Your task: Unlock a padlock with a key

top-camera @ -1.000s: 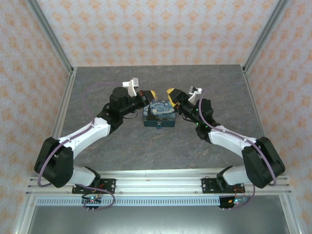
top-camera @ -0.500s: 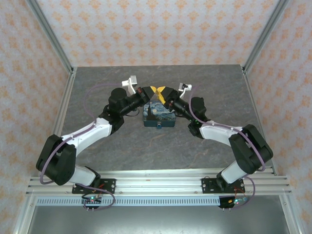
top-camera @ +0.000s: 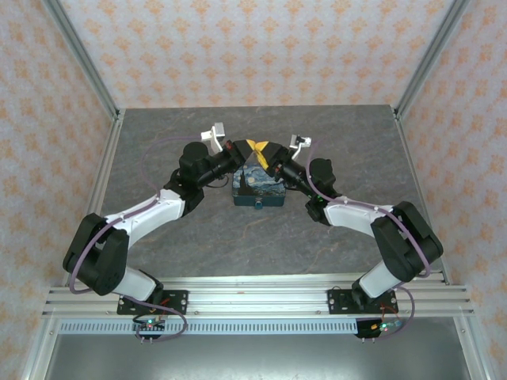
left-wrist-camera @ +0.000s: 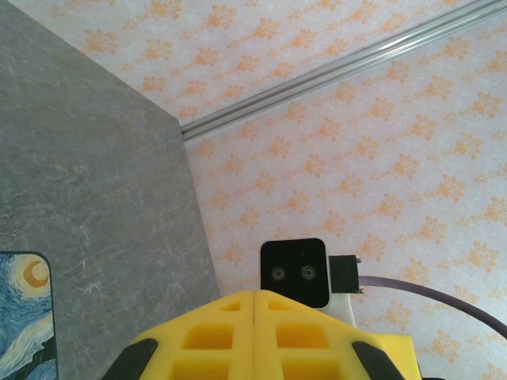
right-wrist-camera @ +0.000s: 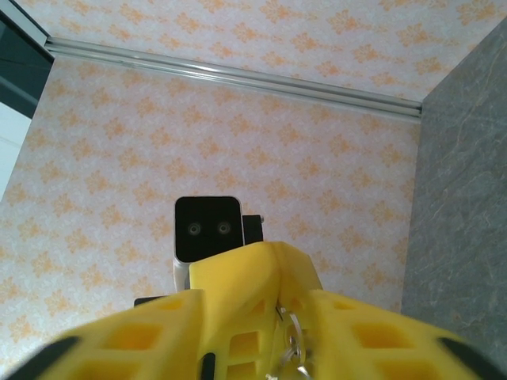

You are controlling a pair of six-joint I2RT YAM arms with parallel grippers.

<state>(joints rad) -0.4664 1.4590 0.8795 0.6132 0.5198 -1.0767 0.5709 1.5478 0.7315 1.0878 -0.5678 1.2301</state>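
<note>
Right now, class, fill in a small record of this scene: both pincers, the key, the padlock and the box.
left pincer: shut, raised above the far edge of the box
right pincer: jaws apart on either side of the left pincer's tip; grip unclear
key ring: between the two pincers; which one holds it is unclear
box: flat on the table, below the pincers
padlock: at the box's near side, untouched
</note>
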